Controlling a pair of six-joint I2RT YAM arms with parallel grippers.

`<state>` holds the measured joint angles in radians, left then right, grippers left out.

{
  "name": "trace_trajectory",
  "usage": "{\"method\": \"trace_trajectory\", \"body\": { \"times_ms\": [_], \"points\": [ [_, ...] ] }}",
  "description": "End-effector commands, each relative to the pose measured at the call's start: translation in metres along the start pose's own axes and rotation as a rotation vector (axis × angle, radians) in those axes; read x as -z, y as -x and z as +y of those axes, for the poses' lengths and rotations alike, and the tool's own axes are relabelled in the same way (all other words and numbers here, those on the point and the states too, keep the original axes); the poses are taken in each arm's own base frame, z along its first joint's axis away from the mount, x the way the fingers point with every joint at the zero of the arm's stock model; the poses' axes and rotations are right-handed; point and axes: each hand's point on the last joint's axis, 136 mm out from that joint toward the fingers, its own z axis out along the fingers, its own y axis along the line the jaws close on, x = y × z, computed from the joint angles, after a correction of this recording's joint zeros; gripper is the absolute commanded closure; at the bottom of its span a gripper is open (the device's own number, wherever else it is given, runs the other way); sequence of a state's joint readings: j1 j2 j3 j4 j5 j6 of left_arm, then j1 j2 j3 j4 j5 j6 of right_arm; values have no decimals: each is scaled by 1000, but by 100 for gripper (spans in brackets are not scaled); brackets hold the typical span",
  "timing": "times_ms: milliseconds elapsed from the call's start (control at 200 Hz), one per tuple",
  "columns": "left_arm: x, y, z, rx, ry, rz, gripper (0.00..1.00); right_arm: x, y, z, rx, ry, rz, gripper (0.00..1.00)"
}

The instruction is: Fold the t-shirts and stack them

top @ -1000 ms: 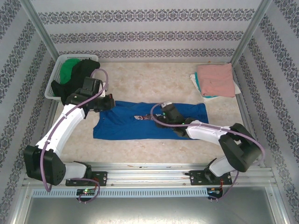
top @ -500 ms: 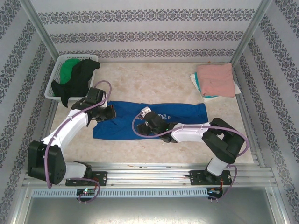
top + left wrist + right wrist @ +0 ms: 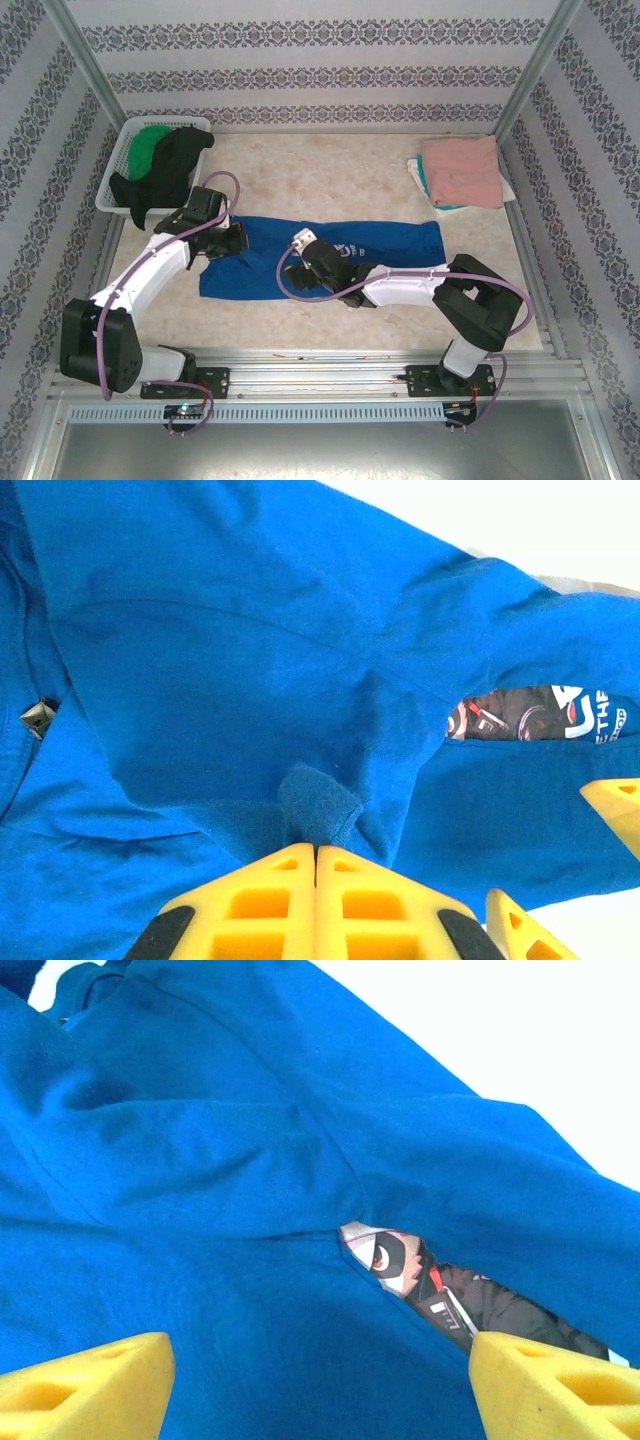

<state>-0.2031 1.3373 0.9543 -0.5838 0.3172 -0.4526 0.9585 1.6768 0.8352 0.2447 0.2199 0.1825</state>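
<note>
- While the left gripper [image 3: 232, 240] is clenched on the royal-blue t-shirt [image 3: 262, 272], we see in its wrist view the yellow pads [image 3: 270, 885] pressed together, with a small tuck of blue cloth pinched between them.
- We find that t-shirt lying on the worktop [image 3: 330, 180], just nearer to us than the white basket [image 3: 113, 170] and stretching away to the basket's right. It is rumpled, with folds running across it.
- The clenched gripper sits at the end of the shirt closest to the basket, a little to the right of the basket's near corner.
- The right gripper [image 3: 305, 248] is released. In its wrist view its two yellow fingertips [image 3: 95, 1375] stand wide apart above the blue cloth, with nothing between them. It is further right of the basket than the left gripper, over the middle of the shirt.
- A strip of the chest print [image 3: 420, 1280], white, dark and red, shows through a gap between two folds.
- In the basket we see a green t-shirt [image 3: 150, 143] and a black t-shirt [image 3: 172, 165] that spills over the near rim.
- Well to the right of the basket, at about the same depth, a folded salmon-pink t-shirt [image 3: 460, 170] lies on top of a small pile.
</note>
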Motion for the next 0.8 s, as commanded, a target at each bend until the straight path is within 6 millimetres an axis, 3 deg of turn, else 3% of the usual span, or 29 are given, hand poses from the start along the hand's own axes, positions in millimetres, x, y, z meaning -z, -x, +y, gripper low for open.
{"method": "trace_trajectory", "body": {
  "times_ms": [0, 450, 619, 799],
  "points": [
    [-1, 12, -7, -32, -18, -29, 100, -1, 14, 3, 17, -8, -40, 22],
    [-4, 18, -7, -43, -5, -25, 100, -1, 12, 11, 88, -33, -56, 24],
    [-7, 19, -5, -42, 4, -22, 100, -9, 24, 40, 116, 40, -98, 24],
    [-8, 22, -5, -45, 14, -22, 100, -26, 26, 72, 178, 69, -108, 25]
  ]
}}
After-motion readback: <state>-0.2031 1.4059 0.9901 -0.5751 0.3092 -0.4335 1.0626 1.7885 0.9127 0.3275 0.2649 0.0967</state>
